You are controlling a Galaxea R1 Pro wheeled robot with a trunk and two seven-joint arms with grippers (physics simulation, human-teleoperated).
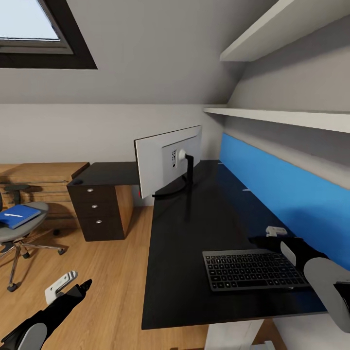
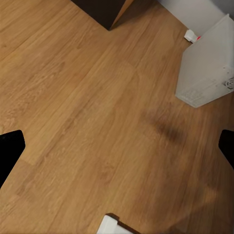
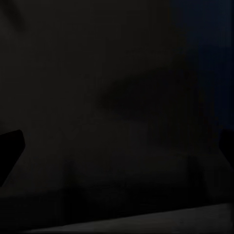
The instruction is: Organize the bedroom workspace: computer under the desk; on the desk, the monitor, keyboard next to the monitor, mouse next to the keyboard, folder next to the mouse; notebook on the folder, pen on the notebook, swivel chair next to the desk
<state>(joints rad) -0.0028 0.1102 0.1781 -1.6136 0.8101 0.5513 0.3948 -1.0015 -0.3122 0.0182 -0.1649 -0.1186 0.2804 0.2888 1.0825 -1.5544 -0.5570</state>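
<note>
- Desk [image 1: 194, 253]: black top, near edge runs along the head view's bottom; bare surface between monitor [image 1: 167, 160] and keyboard [image 1: 253, 269].
- Keyboard sits near the desk's front-right corner, its front just inside the near edge. Monitor stands at the far end, back toward me.
- My right claw [image 1: 272, 239] is over the desk just behind the keyboard, near the blue wall panel [image 1: 291, 189]. Right wrist view shows dark desk with fingertips [image 3: 9, 151] spread at both edges, nothing between: released.
- My left claw [image 1: 73, 287] hangs over open wood floor [image 1: 107, 272] left of the desk; fingers [image 2: 9, 151] apart, released.
- Left wrist view adds the white computer [image 2: 207, 66] on the floor.
- Chair [image 1: 19, 228] stands well left of the desk, blue folder [image 1: 18, 215] on its seat, pen [image 1: 13, 215] on top.
- Drawer unit [image 1: 99, 214] closes off the far side of the floor.
</note>
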